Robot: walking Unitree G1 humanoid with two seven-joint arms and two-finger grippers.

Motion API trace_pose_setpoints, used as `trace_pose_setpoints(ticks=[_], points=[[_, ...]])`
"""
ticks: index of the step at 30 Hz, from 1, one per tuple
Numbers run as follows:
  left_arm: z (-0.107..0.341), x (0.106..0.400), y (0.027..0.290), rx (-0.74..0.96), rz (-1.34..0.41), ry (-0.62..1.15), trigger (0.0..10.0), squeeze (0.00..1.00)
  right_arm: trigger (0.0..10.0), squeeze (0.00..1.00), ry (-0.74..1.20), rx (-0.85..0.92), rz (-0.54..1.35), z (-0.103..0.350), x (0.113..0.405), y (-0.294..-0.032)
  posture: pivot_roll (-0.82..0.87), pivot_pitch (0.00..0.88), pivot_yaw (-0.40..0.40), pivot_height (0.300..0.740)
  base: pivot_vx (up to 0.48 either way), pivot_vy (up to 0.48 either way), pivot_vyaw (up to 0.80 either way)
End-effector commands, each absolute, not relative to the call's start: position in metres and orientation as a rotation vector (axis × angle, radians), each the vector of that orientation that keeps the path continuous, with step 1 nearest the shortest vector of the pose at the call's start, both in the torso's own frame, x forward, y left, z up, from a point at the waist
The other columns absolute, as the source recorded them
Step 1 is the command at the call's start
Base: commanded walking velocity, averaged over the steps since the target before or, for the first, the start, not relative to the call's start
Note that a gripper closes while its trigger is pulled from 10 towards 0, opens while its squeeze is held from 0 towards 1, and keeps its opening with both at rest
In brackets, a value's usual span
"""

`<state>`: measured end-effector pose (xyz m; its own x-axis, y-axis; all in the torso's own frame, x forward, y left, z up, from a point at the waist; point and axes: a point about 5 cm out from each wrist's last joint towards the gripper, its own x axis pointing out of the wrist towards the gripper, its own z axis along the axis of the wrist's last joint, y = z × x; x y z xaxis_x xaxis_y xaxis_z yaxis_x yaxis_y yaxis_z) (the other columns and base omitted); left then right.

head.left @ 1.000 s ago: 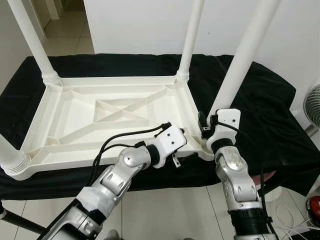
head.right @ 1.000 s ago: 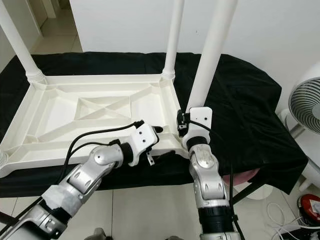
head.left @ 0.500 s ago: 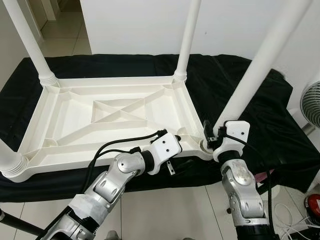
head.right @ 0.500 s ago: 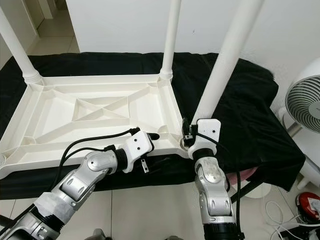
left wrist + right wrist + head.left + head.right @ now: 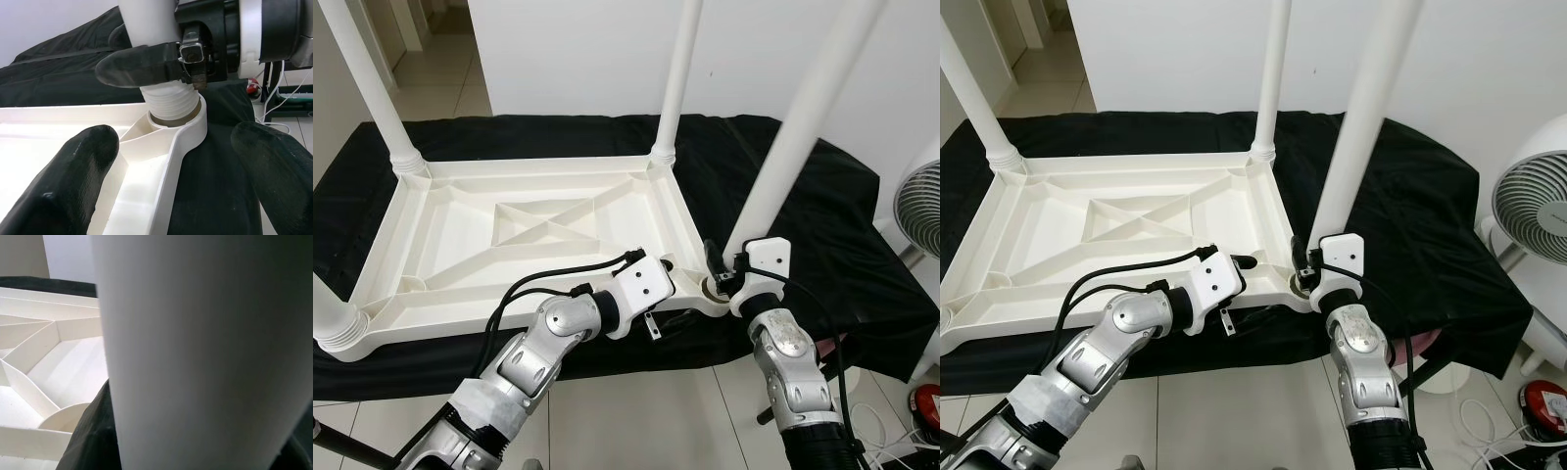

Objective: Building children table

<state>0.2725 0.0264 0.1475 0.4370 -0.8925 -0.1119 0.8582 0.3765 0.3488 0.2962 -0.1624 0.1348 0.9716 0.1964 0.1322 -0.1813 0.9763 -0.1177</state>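
The white plastic table top lies upside down on a black cloth. A long white leg rises from the near right corner, its threaded end in the corner socket. My right gripper is shut on this leg just above the thread; one black finger wraps across it. The leg stands very close in the right wrist view. My left gripper is open, with its fingers on either side of the same corner's rim and nothing held.
Three more legs stand in the other corners: far left, far right, near left. The black cloth hangs over the front edge. A white fan stands at the right, with cables and a red object on the tiled floor.
The leg in my right gripper leaned further right half a second ago and now stands more upright in the socket. My left gripper stays at the corner. The camera shifted a little.
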Motion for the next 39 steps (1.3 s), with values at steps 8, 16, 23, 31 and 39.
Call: trace_pose_setpoints(ticks=[8,16,23,31,39], points=[[0.156,0.274,0.032,0.401,-1.102,-0.114,10.0,0.00,10.0,0.00,-0.044,-0.176,0.340,0.113,0.295,-0.156,-0.04,0.000,-0.015,0.740,0.000,0.000,0.00],[0.158,0.273,0.033,0.410,-1.096,-0.118,10.0,0.00,10.0,0.00,-0.026,-0.174,0.452,0.106,0.285,-0.156,-0.05,0.000,-0.007,0.740,0.000,0.000,0.00],[0.161,0.274,0.032,0.414,-1.102,-0.127,10.0,0.00,10.0,0.00,0.009,-0.041,0.386,0.105,0.291,-0.165,-0.05,0.000,-0.003,0.740,0.000,0.000,0.00],[0.163,0.274,0.031,0.415,-1.103,-0.130,10.0,0.00,10.0,0.00,0.071,0.021,0.335,0.100,0.296,-0.167,-0.05,0.000,-0.002,0.740,0.000,0.000,0.00],[0.164,0.274,0.031,0.415,-1.099,-0.132,10.0,0.00,10.0,0.00,0.113,0.078,0.298,0.098,0.301,-0.168,-0.05,0.000,-0.008,0.740,0.000,0.000,0.00]])
